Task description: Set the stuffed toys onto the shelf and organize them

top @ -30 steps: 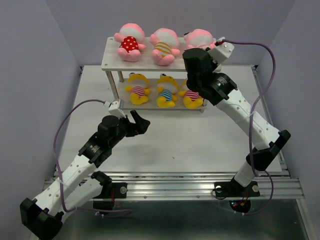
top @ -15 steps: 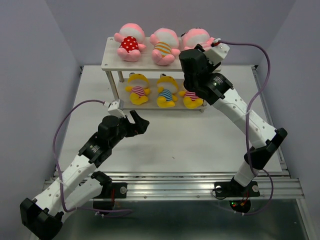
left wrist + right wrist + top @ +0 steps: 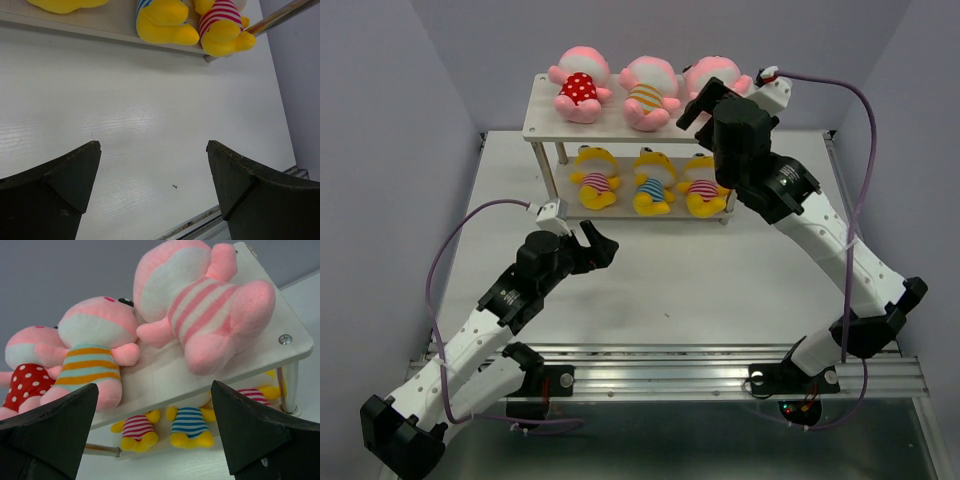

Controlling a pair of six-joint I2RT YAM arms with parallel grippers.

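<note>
Your right claw (image 3: 705, 101) hangs wide open and empty in the top view. It sits at the right end of the shelf (image 3: 542, 118), just beside the pink striped toy (image 3: 716, 74) on the upper board. Left of that toy you see the pink toy in orange and teal stripes (image 3: 648, 92) and the pink polka-dot toy (image 3: 578, 86), all three in a row. Three yellow toys (image 3: 653, 184) line the lower board. Your left claw (image 3: 599, 245) hovers over the bench (image 3: 720, 285) near the shelf's front, fingers spread, holding nothing.

In the left wrist view, both fingers stand far apart with bare bench between them. Three yellow toys lie at the lower board's edge ahead.

In the right wrist view, your fingers frame the pink striped toy without touching it. It rests near the board's right corner, with the other two pink toys to its left and yellow ones beneath.
</note>
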